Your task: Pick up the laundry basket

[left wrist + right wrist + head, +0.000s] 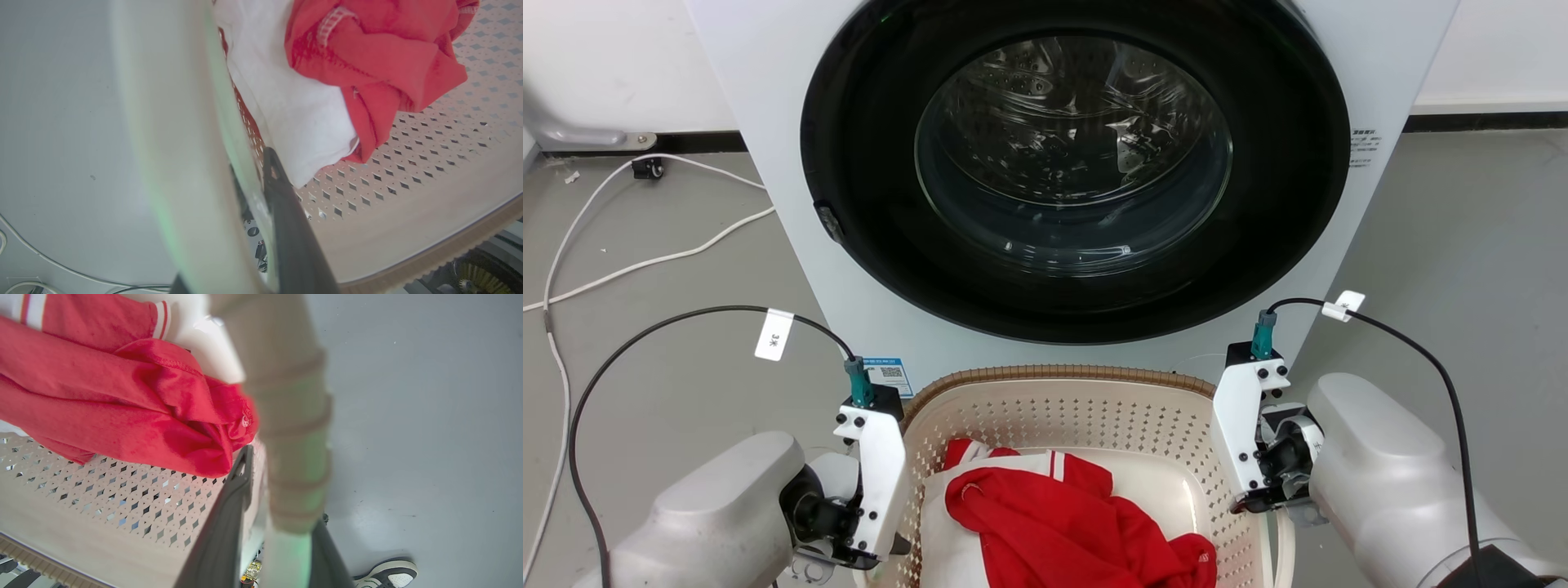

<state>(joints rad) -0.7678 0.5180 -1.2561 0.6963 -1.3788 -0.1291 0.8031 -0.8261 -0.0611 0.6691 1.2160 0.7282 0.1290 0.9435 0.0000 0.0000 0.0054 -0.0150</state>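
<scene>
Cream perforated laundry basket [1094, 416], brown woven rim, low centre of head view, just before white washer [760, 122]. Red garment [1054, 523] over white cloth [294, 122] inside. Pale forearms enter from lower corners, wrists bent inward, flanking basket. Left gripper [229, 183] and right gripper [286, 490] each clamped on pale side handle: one dark finger inside wall, other outside. Shoe [388, 573] on grey floor [429, 416], lower right of right wrist view.

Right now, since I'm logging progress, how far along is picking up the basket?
Done: left gripper and right gripper sit at the basket's sides. In hand: each straddles a side rim; clamping can't be confirmed. Left: the lift; nothing shows it off the floor yet.
</scene>
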